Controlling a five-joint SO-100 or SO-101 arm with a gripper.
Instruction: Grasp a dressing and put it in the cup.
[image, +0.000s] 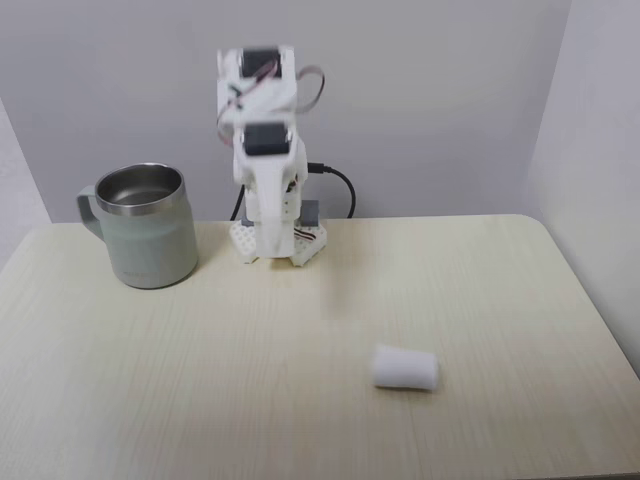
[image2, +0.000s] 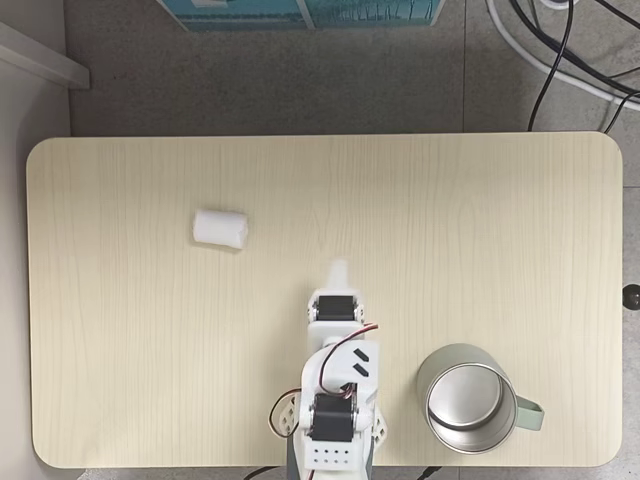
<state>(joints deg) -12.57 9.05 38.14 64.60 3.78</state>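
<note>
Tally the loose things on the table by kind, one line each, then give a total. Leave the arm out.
Dressing rolls, white: 1, the dressing, lying on its side on the table
Mugs, grey-green with steel interior: 1, the cup, upright beside the arm's base
Total: 2

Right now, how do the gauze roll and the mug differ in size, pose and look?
Size: the gauze roll is far smaller than the mug.
Pose: the roll lies on its side; the mug stands upright, mouth open.
Look: the roll is plain soft white; the mug is pale grey-green with a shiny steel rim, steel interior and a side handle.
Shared: both rest on the light wood table, on opposite sides of the arm's base.
</note>
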